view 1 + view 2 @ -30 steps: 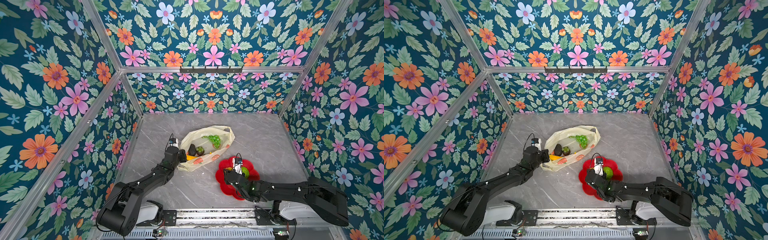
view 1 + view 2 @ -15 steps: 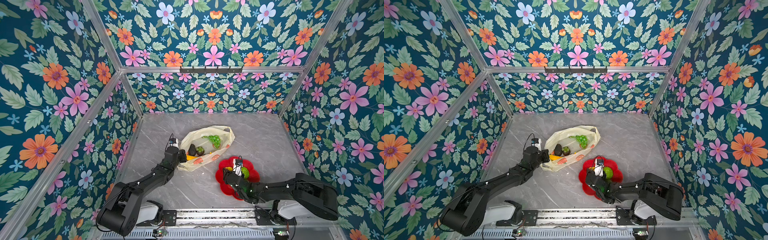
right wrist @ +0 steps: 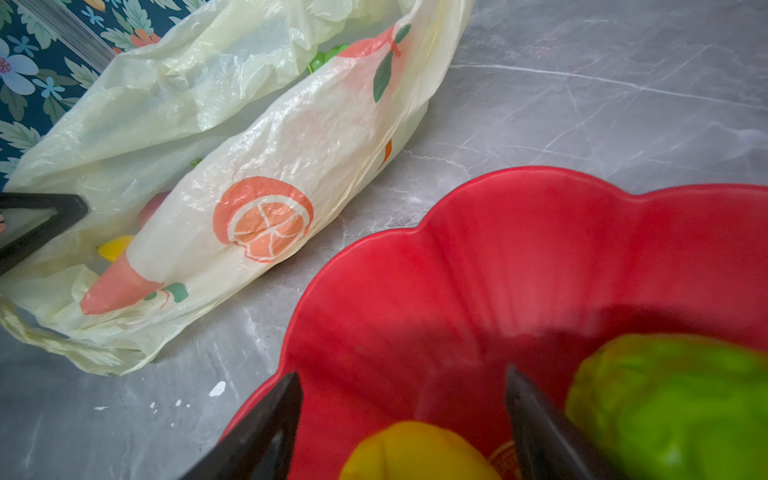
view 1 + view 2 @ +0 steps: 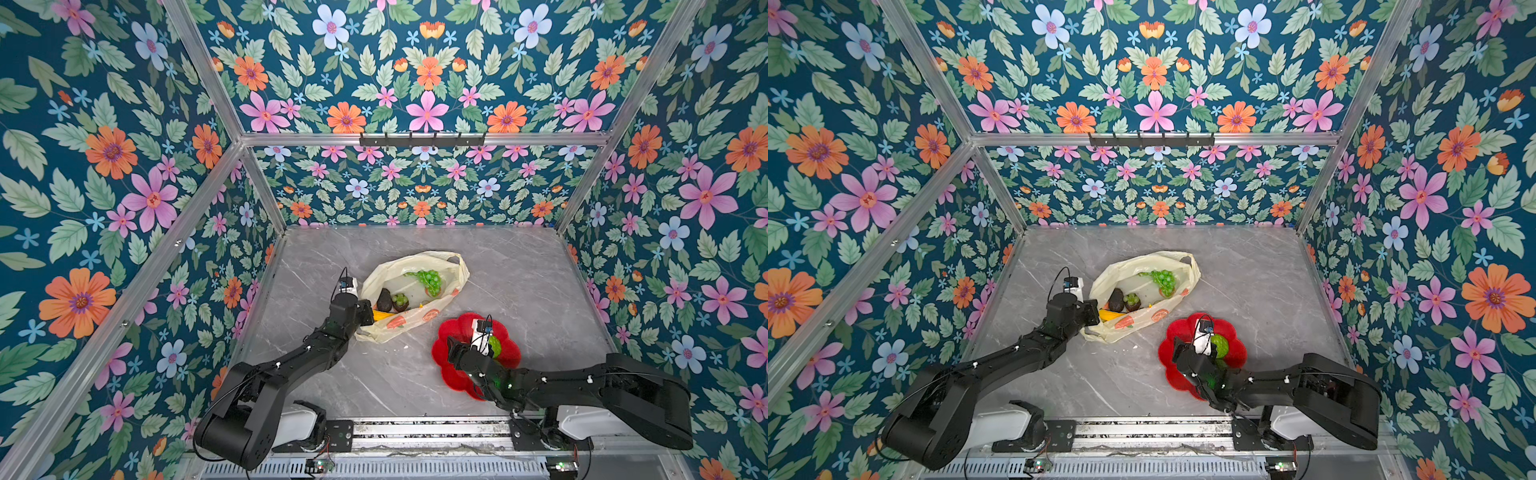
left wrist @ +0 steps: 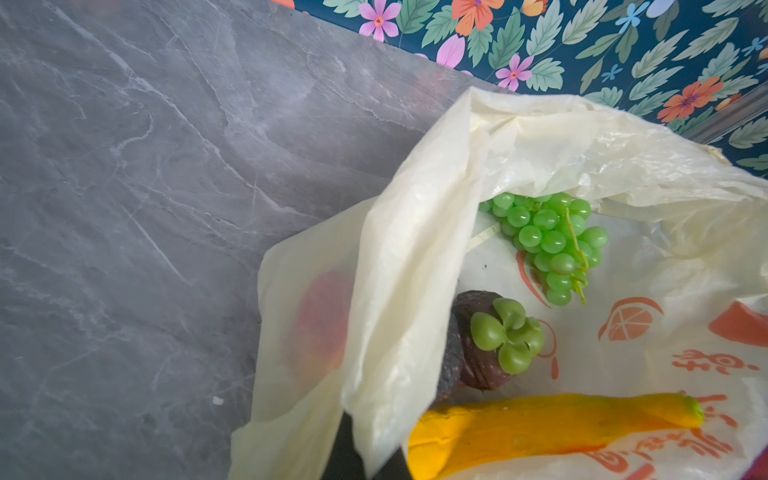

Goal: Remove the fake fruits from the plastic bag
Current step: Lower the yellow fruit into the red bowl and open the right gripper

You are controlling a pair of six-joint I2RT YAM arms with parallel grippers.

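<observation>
Clock bearings are read from both top views, with 12 toward the back wall.

Bag (image 4: 409,324): pale yellow, thin and crinkled, with orange fruit prints. It lies on the grey table (image 4: 519,270) near the centre, slightly toward 12, with its mouth open upward.

Left gripper (image 5: 365,457): at the bag's 8 o'clock edge. The fingers are clenched on a fold of the film, which runs out from between the tips.

Inside the bag:
- Grapes (image 5: 548,245), a green bunch at about 1 o'clock.
- Avocado (image 4: 384,300), dark, at 9 o'clock.
- Dark round fruit (image 5: 482,353) with a green leaf cap, touching the avocado on its 3 o'clock side.
- Banana (image 5: 540,428), yellow, at 8 o'clock, just beside the left gripper and lying along the near wall of the bag.
- A reddish shape shows through the film in the left wrist view. I cannot tell what it is.

Plate (image 4: 453,374): red and flower-shaped, at 4 o'clock from the bag. It is near the bag but not touching it.

Right gripper (image 3: 402,371): low over the plate, fingers spread wide and grasping nothing. A yellow fruit (image 3: 415,453) lies on the plate between them, with a clear gap to one finger. I cannot tell whether it touches the other.

Green fruit (image 3: 673,407): bumpy, on the plate at 2 o'clock, just outside one finger.
</observation>
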